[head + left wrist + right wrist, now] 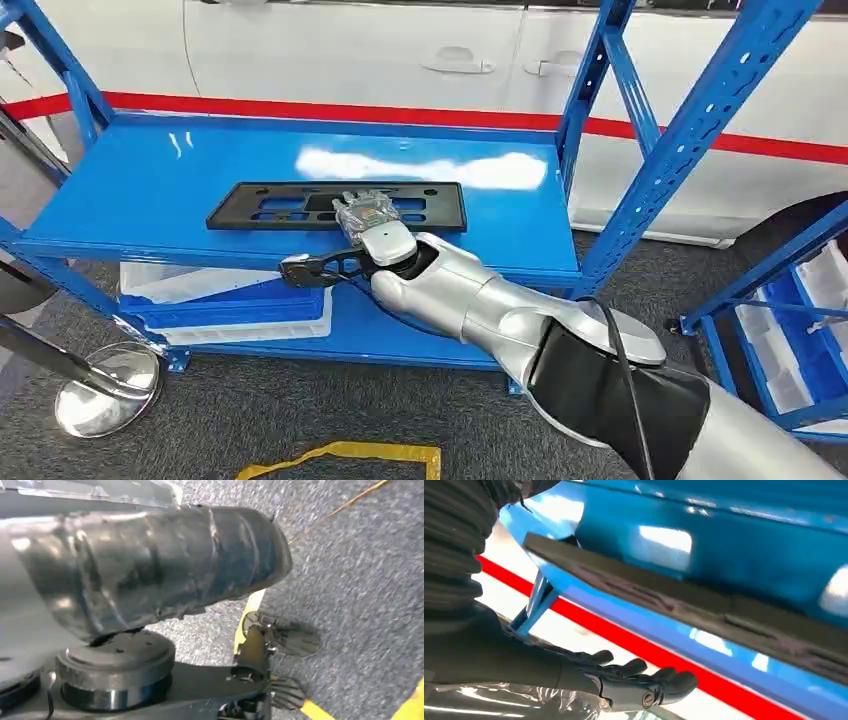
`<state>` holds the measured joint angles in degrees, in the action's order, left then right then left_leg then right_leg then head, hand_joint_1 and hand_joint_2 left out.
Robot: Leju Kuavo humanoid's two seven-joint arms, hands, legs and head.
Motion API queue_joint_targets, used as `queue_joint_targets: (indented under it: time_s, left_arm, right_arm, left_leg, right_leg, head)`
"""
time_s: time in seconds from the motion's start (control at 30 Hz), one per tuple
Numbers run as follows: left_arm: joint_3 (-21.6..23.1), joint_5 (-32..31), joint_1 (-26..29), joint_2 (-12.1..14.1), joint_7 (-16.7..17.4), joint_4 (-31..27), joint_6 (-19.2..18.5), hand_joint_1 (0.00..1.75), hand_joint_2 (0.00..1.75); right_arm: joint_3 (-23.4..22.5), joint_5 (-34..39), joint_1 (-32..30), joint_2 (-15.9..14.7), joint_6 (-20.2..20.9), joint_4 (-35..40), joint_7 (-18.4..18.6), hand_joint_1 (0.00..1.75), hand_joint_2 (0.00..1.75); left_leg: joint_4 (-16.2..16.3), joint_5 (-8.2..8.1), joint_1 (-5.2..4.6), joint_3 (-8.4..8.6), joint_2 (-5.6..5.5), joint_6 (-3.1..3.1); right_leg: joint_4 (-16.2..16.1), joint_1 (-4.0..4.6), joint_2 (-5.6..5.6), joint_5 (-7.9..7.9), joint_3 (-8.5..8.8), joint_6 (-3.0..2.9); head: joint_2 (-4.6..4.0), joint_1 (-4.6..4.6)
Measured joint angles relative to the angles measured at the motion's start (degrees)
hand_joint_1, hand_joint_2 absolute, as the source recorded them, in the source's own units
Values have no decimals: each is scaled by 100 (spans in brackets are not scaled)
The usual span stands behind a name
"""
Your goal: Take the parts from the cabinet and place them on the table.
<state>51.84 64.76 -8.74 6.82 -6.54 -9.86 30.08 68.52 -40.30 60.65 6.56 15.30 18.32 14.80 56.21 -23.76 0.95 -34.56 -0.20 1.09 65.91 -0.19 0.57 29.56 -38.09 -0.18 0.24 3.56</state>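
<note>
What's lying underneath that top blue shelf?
On the lower shelf, white and blue trays are stacked. The right hand and arm cover part of it.

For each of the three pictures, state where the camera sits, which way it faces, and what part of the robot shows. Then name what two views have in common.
Head view: high on the body, looking forward and down at the blue shelf; the right arm reaches in, its right hand over the black plate.
Left wrist view: at the hanging left wrist, facing the grey carpet; dark parts of the robot's body are close by.
Right wrist view: behind the right hand, looking along the black plate's edge.
Shared: head and right wrist views both show plate, shelf and right hand.
</note>
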Motion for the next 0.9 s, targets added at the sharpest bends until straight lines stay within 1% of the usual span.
queue_joint_targets:
  time_s: [0.03,0.07,0.1,0.13,0.17,0.2,0.23,0.27,0.3,0.33,0.37,0.4,0.43,0.47,0.5,0.53,0.57,0.6,0.63,0.67,0.7,0.73,0.77,0.8,0.83,0.9]
  left_arm:
    - [0,0,-1,4,0,0,0,0,0]
    - [0,0,-1,4,-2,0,0,0,0]
    - [0,0,5,2,-2,0,0,0,0]
    - [0,0,14,2,0,0,-2,0,0]
    - [0,0,15,0,0,0,-2,0,0]
    - [0,0,12,0,0,0,-2,0,0]
    - [0,0,8,-2,0,0,-2,0,0]
    - [0,0,6,-2,0,0,-2,0,0]
    - [0,0,3,-2,2,0,-2,0,0]
    - [0,0,5,-2,9,0,-2,0,0]
    - [0,0,11,-2,15,0,-2,0,0]
    - [0,2,16,-2,15,0,-2,0,0]
    - [0,2,13,7,15,2,-2,0,0]
    - [2,0,10,0,15,0,-2,0,0]
    - [7,4,7,-9,15,0,-4,0,0]
    - [9,4,2,-15,15,2,-4,0,0]
    - [13,4,7,-15,15,0,-4,0,0]
    - [13,4,16,-15,15,0,-4,0,0]
    - [13,4,27,-15,17,2,-4,0,0]
    - [13,4,28,-15,17,2,-4,0,0]
    - [13,4,25,-15,17,2,-4,0,0]
    - [13,4,22,-15,17,0,-4,0,0]
    - [13,4,18,-15,17,2,-7,0,0]
    - [15,4,10,-18,17,0,-7,0,0]
    - [18,4,5,-20,24,2,-7,0,0]
    - [20,4,21,-17,31,2,-7,0,0]
  right_arm:
    - [0,0,-10,0,4,0,0,0,175]
    - [0,0,-30,0,9,0,0,0,175]
    - [0,0,-46,-7,13,0,0,0,175]
    - [0,-2,-50,-9,15,0,0,0,175]
    - [0,-4,-46,-11,15,0,0,0,175]
    - [0,-6,-35,-11,15,0,0,0,175]
    - [0,-9,-22,-11,15,0,0,0,175]
    - [-2,-20,-7,-11,15,0,0,0,175]
    - [-2,-24,-1,-7,20,2,-7,0,175]
    - [-2,-30,-4,-9,26,2,-7,0,175]
    - [-2,-37,-7,-13,31,0,-5,0,175]
    - [-2,-44,-5,-17,33,0,-4,0,175]
    - [-2,-48,-3,-11,31,2,-4,0,175]
    - [-2,-50,-2,-11,33,2,-7,0,175]
    - [-2,-55,9,-7,33,2,-7,0,175]
    - [-7,-55,10,-7,35,2,-11,0,175]
    - [-9,-55,4,-7,39,2,-20,0,175]
    - [-11,-57,-4,-7,42,2,-22,0,175]
    - [-11,-57,-11,-7,46,2,-24,0,175]
    - [-11,-57,-11,-9,46,2,-28,0,175]
    - [-11,-63,-7,-7,46,2,-35,0,175]
    - [-13,-63,-4,-7,46,2,-39,0,175]
    - [-13,-63,1,-7,46,2,-39,0,175]
    - [-15,-66,14,-9,46,2,-39,0,175]
    - [-15,-66,11,-9,48,2,-42,0,175]
    - [-15,-66,5,-9,48,2,-44,0,175]
  left_leg:
    - [1,-7,-1,-1,1,11]
    - [2,-9,-4,-1,1,13]
    - [11,-13,-4,0,-2,15]
    - [22,-20,-2,0,-6,11]
    - [41,-34,3,1,-12,6]
    - [76,-58,8,2,-19,-13]
    - [121,-92,12,-3,-26,-43]
    - [177,-127,-26,-36,-28,-85]
    - [206,-138,-33,-60,-29,-111]
    - [191,-131,-22,-60,-28,-135]
    - [172,-122,-10,-54,-27,-163]
    - [145,-111,-4,-44,-24,-195]
    - [201,-167,5,-95,-16,-227]
    - [357,-276,5,-143,-8,-261]
    - [685,-470,12,-291,-8,-287]
    - [1107,-667,30,-493,-7,-306]
    - [1536,-823,32,-712,-7,-319]
    - [1802,-857,31,-862,-7,-322]
    - [1777,-746,31,-870,-7,-316]
    - [1489,-524,28,-755,-8,-298]
    - [1040,-264,23,-548,-8,-270]
    - [527,-14,13,-297,-6,-231]
    - [226,-47,-2,-139,-4,-184]
    - [128,-58,-48,-90,-13,-161]
    - [164,-65,-52,-103,-19,-148]
    - [146,-71,-60,-100,-26,-110]
  right_leg:
    - [497,-6,-2,213,-239,14]
    - [916,-15,-2,346,-457,29]
    - [1099,-24,-2,336,-565,36]
    - [994,-34,-3,203,-537,39]
    - [678,-39,-7,-17,-394,36]
    - [176,-42,-8,-288,-158,24]
    - [-345,-42,-7,-522,96,1]
    - [-561,-12,1,-456,205,-23]
    - [-588,-27,2,-451,220,-50]
    - [-587,-10,6,-445,208,-68]
    - [-586,10,11,-444,207,-99]
    - [-592,11,15,-454,204,-137]
    - [-660,-58,6,-490,234,-188]
    - [-674,-59,7,-493,252,-197]
    - [-675,-60,5,-491,253,-205]
    - [-671,-50,2,-487,254,-225]
    - [-665,-40,0,-484,253,-228]
    - [-660,-30,1,-474,252,-240]
    - [-657,-26,5,-468,259,-245]
    - [-650,-23,12,-458,266,-242]
    - [-648,-20,20,-446,284,-236]
    - [-648,-19,23,-430,312,-222]
    - [-658,-21,22,-418,320,-204]
    - [-644,4,24,-420,296,-174]
    - [-665,-10,24,-431,291,-140]
    - [-693,-12,23,-427,318,-80]
  head:
    - [0,-9]
    - [0,-4]
    - [0,-4]
    - [0,-4]
    - [0,-4]
    - [0,-2]
    - [0,0]
    - [0,-7]
    - [0,-24]
    - [0,-6]
    - [0,-9]
    - [0,-5]
    - [0,-6]
    - [0,-34]
    - [0,-44]
    - [0,-35]
    - [0,-35]
    - [0,-37]
    - [0,-35]
    - [0,-39]
    - [0,-37]
    - [0,-37]
    - [0,-33]
    - [0,-33]
    - [2,-33]
    - [0,-30]
